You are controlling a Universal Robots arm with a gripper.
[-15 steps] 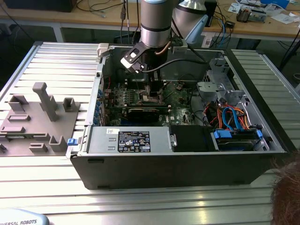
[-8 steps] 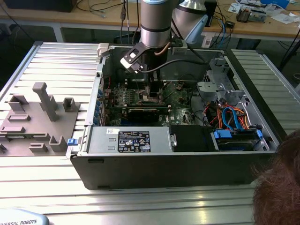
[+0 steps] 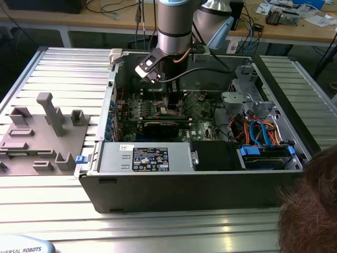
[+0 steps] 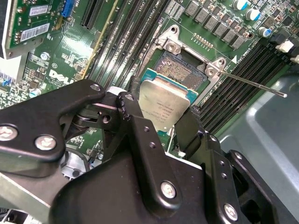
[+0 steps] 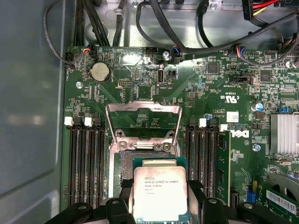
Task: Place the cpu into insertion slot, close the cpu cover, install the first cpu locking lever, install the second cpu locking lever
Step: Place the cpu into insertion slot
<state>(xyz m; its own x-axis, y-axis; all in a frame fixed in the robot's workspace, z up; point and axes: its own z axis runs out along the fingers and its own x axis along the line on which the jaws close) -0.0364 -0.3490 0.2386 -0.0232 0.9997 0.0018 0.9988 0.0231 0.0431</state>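
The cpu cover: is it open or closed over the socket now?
Open. In the first wrist view the cpu cover is swung back off the socket, whose contacts lie bare; the cpu is not under it.

One cpu (image 5: 160, 193), one cpu cover (image 5: 143, 108) — one claw (image 4: 161, 107).

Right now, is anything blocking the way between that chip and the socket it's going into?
Nothing visible does. The gripper holds the cpu partly over the bare socket. The cpu cover stands open behind the socket, clear of it, and a lever sticks out to one side.
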